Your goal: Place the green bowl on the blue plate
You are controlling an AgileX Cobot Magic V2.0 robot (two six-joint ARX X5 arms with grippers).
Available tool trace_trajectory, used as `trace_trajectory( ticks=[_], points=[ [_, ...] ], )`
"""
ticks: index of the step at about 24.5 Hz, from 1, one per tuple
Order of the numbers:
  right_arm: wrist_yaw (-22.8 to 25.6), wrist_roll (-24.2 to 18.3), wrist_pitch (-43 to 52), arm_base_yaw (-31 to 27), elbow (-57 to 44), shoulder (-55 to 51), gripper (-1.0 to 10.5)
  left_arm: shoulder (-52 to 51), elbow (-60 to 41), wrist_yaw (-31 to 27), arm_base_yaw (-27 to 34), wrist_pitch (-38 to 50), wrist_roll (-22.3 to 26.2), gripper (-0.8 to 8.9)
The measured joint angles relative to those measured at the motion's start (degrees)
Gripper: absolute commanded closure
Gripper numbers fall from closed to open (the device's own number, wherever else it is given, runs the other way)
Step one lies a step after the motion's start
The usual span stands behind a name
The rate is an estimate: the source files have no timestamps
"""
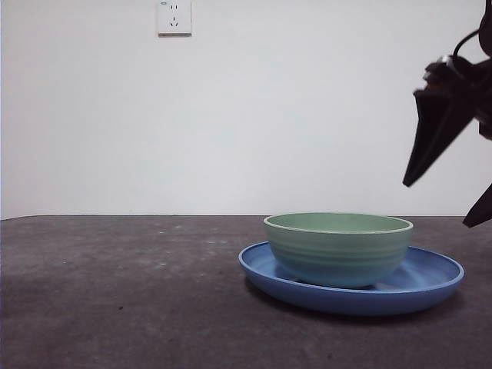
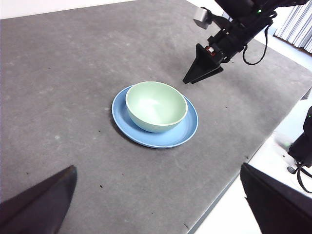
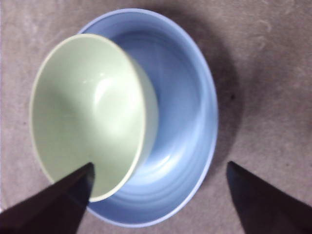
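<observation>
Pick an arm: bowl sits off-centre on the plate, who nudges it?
Right. Its open claw hangs near the green bowl on the blue plate; the left claw is open but farther off.

The green bowl [image 2: 156, 106] sits upright on the blue plate [image 2: 185, 135], off-centre, so a wider crescent of blue shows on one side. Both rest on the grey counter [image 2: 63, 87]. The left gripper [image 2: 161, 207] hangs well apart from the dishes, its two dark jaws spread wide with nothing between them. Beyond the plate, the right gripper [image 2: 201, 73] hovers above the counter near the plate's rim, its black jaws pointing down and touching neither dish.
</observation>
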Motion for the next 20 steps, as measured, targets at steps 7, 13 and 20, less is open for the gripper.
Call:
trace_trajectory(
  ticks=[7, 13, 20],
  points=[
    [0.0, 0.0, 2.6, -2.3, 0.0, 3.7, 6.3, 0.0, 0.0, 0.0, 0.0, 0.0, 0.0, 2.51],
    [-0.5, -0.1, 4.6, -2.1, 0.0, 10.1, 6.7, 0.0, 0.0, 0.0, 0.0, 0.0, 0.0, 2.51],
    [-2.1, -0.5, 7.1, -1.9, 0.0, 14.5, 7.7, 0.0, 0.0, 0.0, 0.0, 0.0, 0.0, 2.51]
  ],
)
